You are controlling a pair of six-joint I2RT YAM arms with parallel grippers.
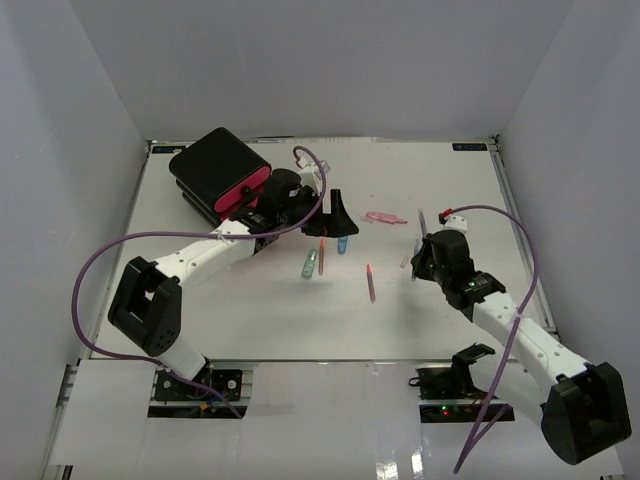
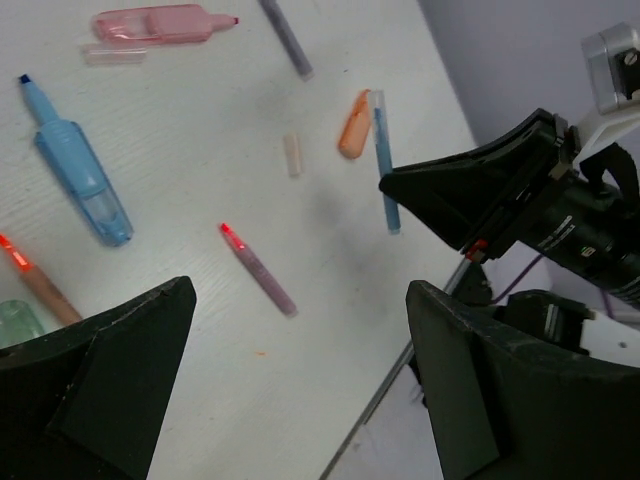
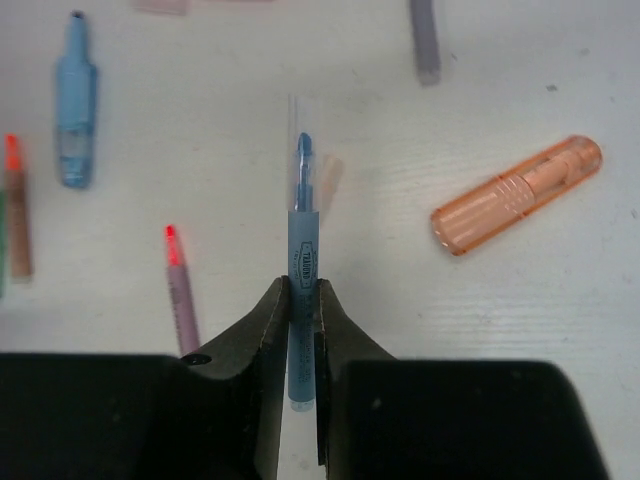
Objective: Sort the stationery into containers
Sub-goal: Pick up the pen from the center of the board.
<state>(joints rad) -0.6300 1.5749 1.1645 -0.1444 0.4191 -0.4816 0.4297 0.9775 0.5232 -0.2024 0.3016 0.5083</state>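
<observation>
My right gripper (image 3: 303, 290) is shut on a thin blue pen (image 3: 303, 235), held lengthwise between the pads above the table surface, right of the middle; the top view shows this gripper (image 1: 418, 252) low over the table. An orange highlighter (image 3: 517, 194) lies just right of the pen. My left gripper (image 2: 300, 340) hangs open and empty above the table's middle (image 1: 340, 215). Beneath it lie a purple pen with a red tip (image 2: 258, 268), a blue highlighter (image 2: 78, 170) and a pink highlighter (image 2: 155, 24). The containers (image 1: 222, 170), a black box with a pink drawer front, stand at the far left.
A grey pen (image 2: 287, 38) and a small beige piece (image 2: 292, 155) lie near the orange highlighter (image 2: 353, 124). A green piece (image 1: 309, 263) and an orange-tipped pen (image 1: 321, 258) rest near the left arm's wrist. White walls close in the table on three sides.
</observation>
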